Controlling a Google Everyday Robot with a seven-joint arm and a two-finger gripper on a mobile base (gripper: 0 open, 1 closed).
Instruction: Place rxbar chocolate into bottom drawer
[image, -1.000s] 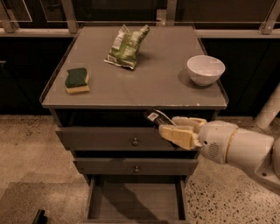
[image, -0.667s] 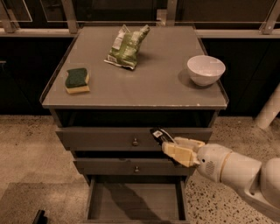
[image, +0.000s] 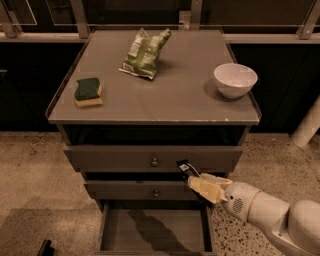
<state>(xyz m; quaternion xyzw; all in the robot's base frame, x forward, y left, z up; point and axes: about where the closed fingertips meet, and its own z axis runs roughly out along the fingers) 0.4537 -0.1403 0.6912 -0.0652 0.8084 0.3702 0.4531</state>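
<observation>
The rxbar chocolate (image: 185, 169) is a small black bar with a white patch at its upper end. My gripper (image: 199, 184) is shut on it, holding it in front of the two upper drawers, above the right side of the bottom drawer. The cream fingers (image: 206, 188) clamp its lower end. The bottom drawer (image: 115, 234) is pulled open below, a shallow grey tray with a bare floor. My white arm (image: 272, 215) reaches in from the lower right.
On the cabinet top lie a green chip bag (image: 145, 52), a green-and-yellow sponge (image: 88, 92) at the left and a white bowl (image: 235, 79) at the right. Two upper drawers with round knobs (image: 155, 162) are closed. Speckled floor surrounds the cabinet.
My gripper with the bar has moved down and slightly right, from level with the top drawer to lower in front of the middle drawer, closer to the open bottom drawer.
</observation>
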